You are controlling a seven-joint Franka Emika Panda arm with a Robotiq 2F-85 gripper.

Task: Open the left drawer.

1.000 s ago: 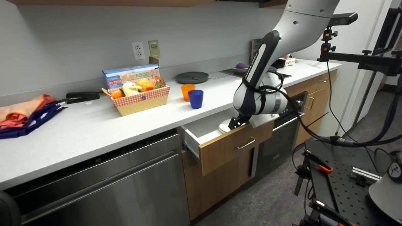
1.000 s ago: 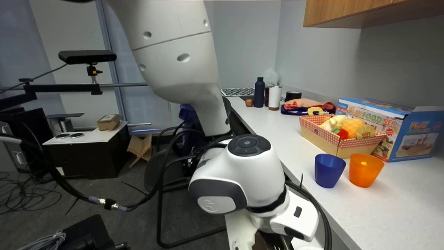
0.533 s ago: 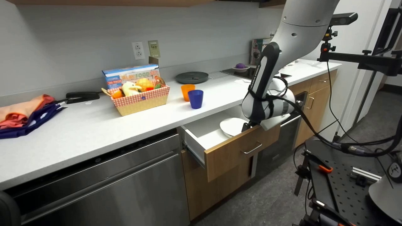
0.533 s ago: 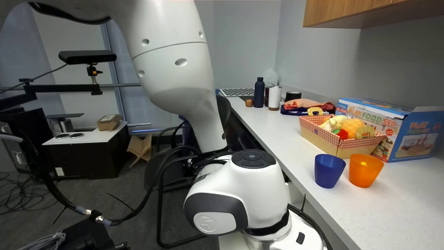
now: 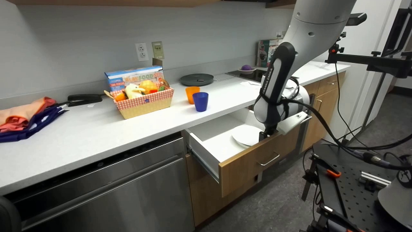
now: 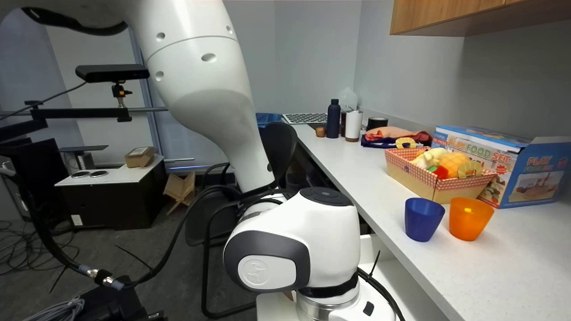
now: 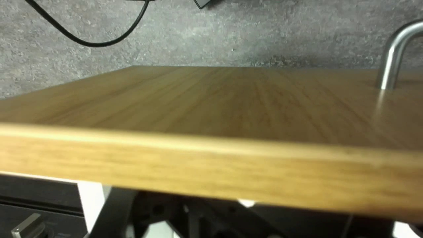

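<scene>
The left drawer (image 5: pixel 238 174) stands far out from the cabinet in an exterior view. It has a brown wood front, a silver bar handle (image 5: pixel 269 160) and a white interior. White plates (image 5: pixel 246 134) lie inside. My gripper (image 5: pixel 263 136) points down inside the drawer, close behind the front's top edge; its tips are partly hidden. In an exterior view the white drawer interior (image 6: pixel 401 281) shows beside my arm. In the wrist view the drawer front (image 7: pixel 211 105) fills the middle and covers the fingertips, so the finger spacing does not show. The handle (image 7: pixel 391 59) is at the right.
The white counter (image 5: pixel 96 138) overhangs the drawer. A blue cup (image 5: pixel 200 101), an orange cup (image 5: pixel 192 93) and a basket of play food (image 5: pixel 146 103) stand on it. A steel appliance (image 5: pixel 122 199) is left of the drawer. A black cart (image 5: pixel 357 190) stands at the right.
The drawer has slid farther out of the cabinet, and my gripper has moved outward with it. More of the white interior and the plates shows.
</scene>
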